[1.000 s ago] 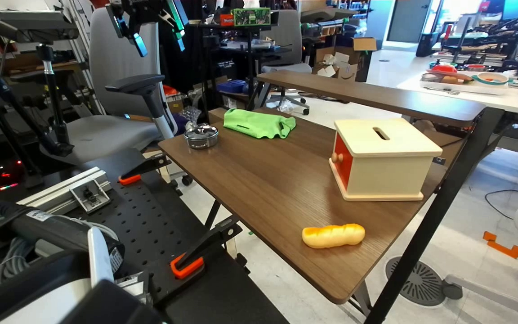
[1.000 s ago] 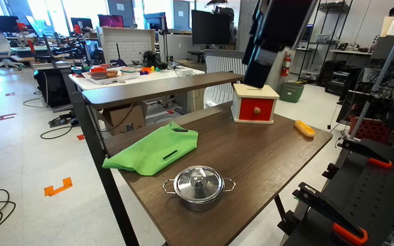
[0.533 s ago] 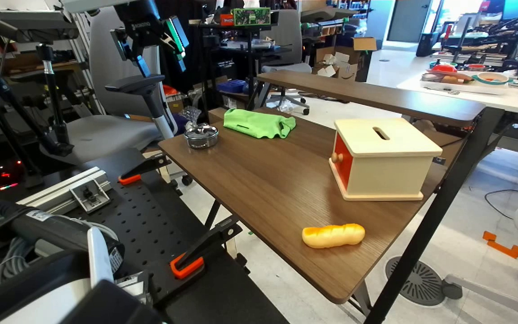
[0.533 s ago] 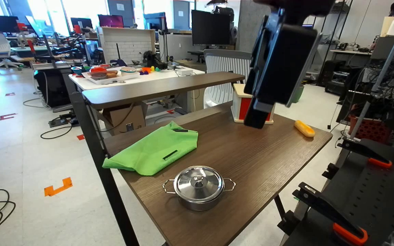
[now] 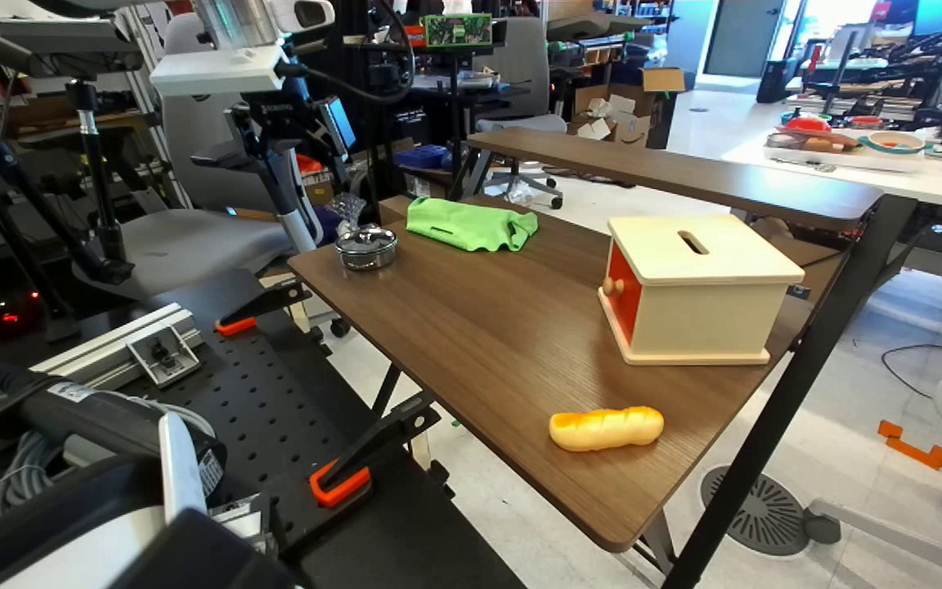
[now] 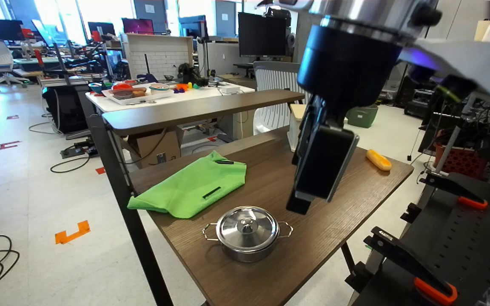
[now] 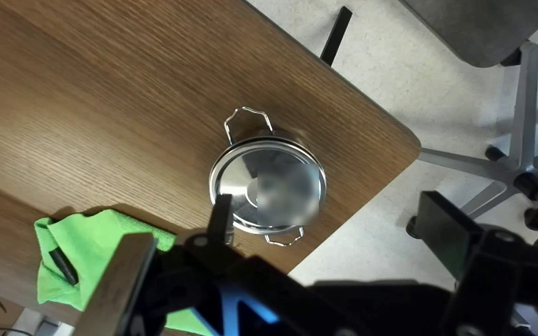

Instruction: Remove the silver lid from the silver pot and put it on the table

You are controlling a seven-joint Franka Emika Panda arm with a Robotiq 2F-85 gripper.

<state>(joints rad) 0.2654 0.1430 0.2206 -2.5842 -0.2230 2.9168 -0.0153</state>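
Note:
The silver lid (image 6: 231, 233) sits on the silver pot (image 6: 249, 256), its knob up, near a corner of the brown table (image 6: 266, 178). Lid (image 5: 366, 236) and pot (image 5: 368, 262) also show in an exterior view. In the wrist view the lid (image 7: 236, 170) is partly blurred by a square patch; one wire handle of the pot (image 7: 245, 109) points up the picture. My gripper (image 7: 327, 203) is open and empty, its fingers wide apart. One fingertip overlaps the lid's edge in the wrist view, the other shows over the floor. In an exterior view the gripper (image 6: 302, 204) hangs above the table beside the pot, apart from it.
A green cloth (image 6: 194, 187) lies beside the pot. A wooden box (image 5: 700, 315) with a red side and a toy bread (image 5: 606, 429) stand farther along the table. A raised shelf (image 5: 667, 176) runs along one side. Clamps (image 5: 340, 483) sit on the black bench alongside.
My gripper has come down and closer to the pot, with more of the arm now in view. The lid, pot and other objects have not moved.

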